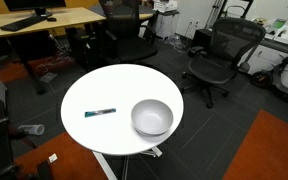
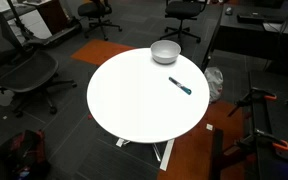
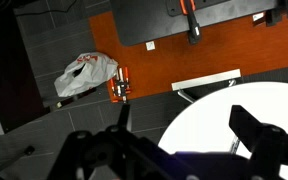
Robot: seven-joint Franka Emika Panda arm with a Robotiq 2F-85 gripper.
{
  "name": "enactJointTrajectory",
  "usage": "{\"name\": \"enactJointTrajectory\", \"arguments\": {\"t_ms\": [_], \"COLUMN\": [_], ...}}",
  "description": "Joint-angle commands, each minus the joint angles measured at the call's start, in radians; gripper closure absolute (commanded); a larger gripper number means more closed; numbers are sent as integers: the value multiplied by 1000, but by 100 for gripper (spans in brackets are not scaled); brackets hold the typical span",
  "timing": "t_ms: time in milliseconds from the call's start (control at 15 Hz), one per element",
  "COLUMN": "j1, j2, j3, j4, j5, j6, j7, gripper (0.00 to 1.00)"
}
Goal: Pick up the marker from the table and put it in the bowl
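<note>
Wrist view shows the gripper (image 3: 184, 128) with its dark fingers (image 3: 252, 128) spread wide and nothing between them, above the edge of the round white table (image 3: 219, 112); beyond lie an orange carpet (image 3: 214, 50) and a crumpled white bag (image 3: 84, 72). In both exterior views the marker (image 1: 100, 112) (image 2: 180, 86) lies flat on the table (image 1: 99, 88) (image 2: 134, 105), near the bowl (image 1: 152, 117) (image 2: 165, 52) but apart from it; the bowl sits upright near the table's edge; black office chairs (image 1: 216, 55) stand around.
</note>
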Motion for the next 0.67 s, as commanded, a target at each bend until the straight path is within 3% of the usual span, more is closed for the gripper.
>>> {"name": "enactJointTrajectory", "arguments": {"t_ms": [0,333,600], "j1": [9,16,47], "j2": [0,17,65], "j3": [-7,3,18], "j4": [2,-10,-68], "j5": [-4,7,45], "j6": [-3,22,172], "j7": [3,31,81], "gripper": [0,0,0]}}
